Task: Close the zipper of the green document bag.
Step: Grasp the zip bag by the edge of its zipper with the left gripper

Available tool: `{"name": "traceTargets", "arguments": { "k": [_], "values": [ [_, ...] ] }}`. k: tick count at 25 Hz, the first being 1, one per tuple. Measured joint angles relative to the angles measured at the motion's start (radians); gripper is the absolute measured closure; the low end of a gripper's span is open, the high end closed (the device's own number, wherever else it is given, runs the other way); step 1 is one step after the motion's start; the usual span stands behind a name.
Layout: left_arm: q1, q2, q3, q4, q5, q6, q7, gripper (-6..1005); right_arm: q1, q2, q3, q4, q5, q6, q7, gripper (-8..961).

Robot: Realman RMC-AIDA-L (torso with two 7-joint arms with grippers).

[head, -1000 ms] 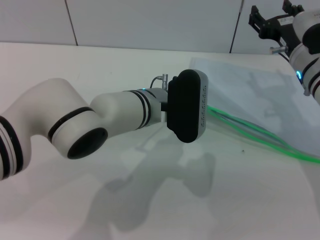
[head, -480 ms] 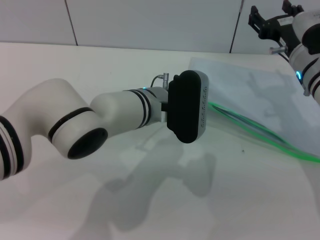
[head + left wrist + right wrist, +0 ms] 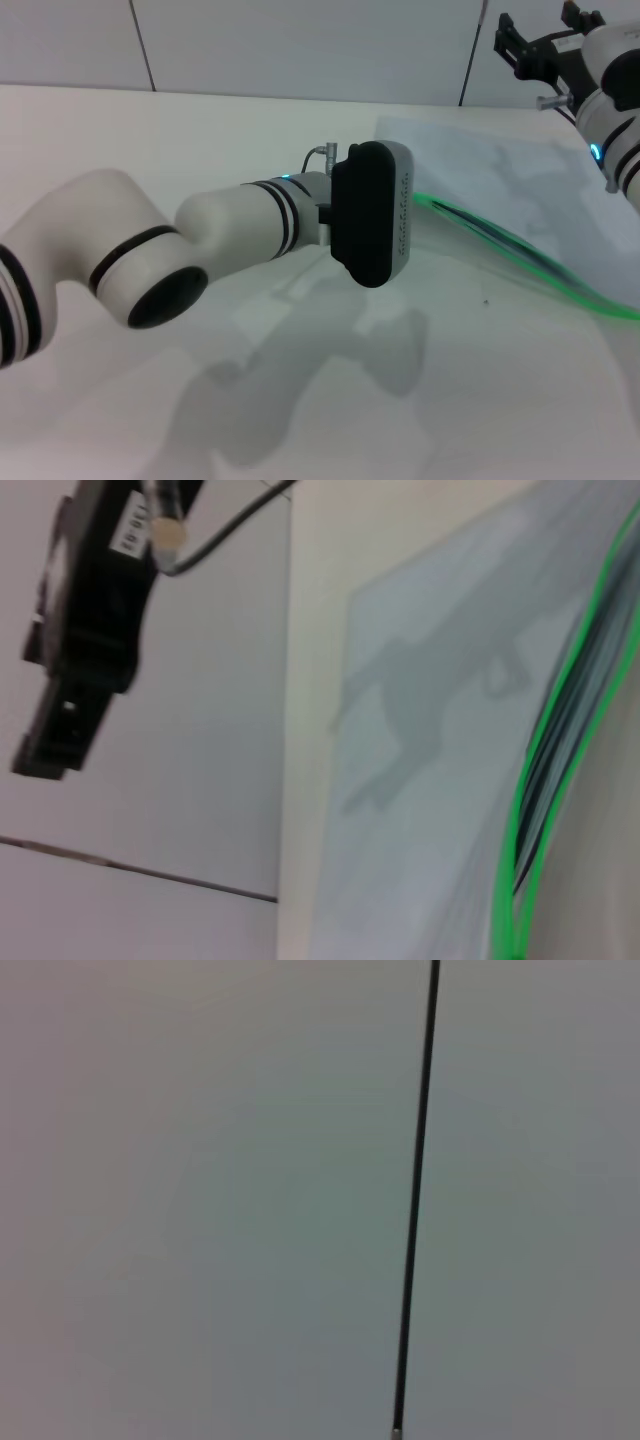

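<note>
Across the lower left and middle of the head view, the left arm reaches over the white table (image 3: 150,420), and its black-backed wrist block hides much of the left gripper (image 3: 400,215) at the near end of the green strip. That gripper is clamped, most likely on the strip.

Just beyond the block, toward the right of the frame, lies the green document bag (image 3: 520,190), a flat pale translucent sheet resting on the table. The zipper (image 3: 520,262) runs along its nearer edge, from the block down to the right margin of the frame. Near the block the two green lines stand apart with a dark gap between them, so the mouth looks open there. The left wrist view shows the same: two green lines parted around a dark slit, drawing close at one end. The slider tab cannot be made out in either view.

At the upper right of the head view, the right gripper (image 3: 545,40) hangs high above the bag's far corner, well clear of it, with its fingers spread and empty. Its wrist view shows only a blank wall with a dark seam.

The step in hand appears to be the left gripper's grasp of the zipper's near end, with much of its length unclosed. The next move probably calls for a steady draw along the strip toward the right of the frame, kept low and in line so the bag does not lift or skew.
</note>
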Motion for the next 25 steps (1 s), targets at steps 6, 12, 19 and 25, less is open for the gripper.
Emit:
{"name": "traceTargets", "arguments": {
  "k": [6,12,19,25],
  "values": [
    [0.053,0.002,-0.006,0.005,0.004,0.085,0.0,920,-0.022,-0.005,-0.002,-0.044,-0.004,0.0,0.024,152],
    [0.104,0.006,-0.016,0.04,-0.003,0.111,0.0,934,-0.046,-0.038,0.003,-0.121,-0.133,0.059,0.16,165],
    [0.137,0.009,-0.037,0.073,0.0,0.119,0.0,944,-0.06,-0.12,0.002,-0.215,-0.487,0.115,0.51,181],
    [0.166,0.01,-0.06,0.099,-0.004,0.133,-0.002,945,-0.079,-0.172,0.009,-0.23,-0.779,0.011,0.802,195]
  ]
}}
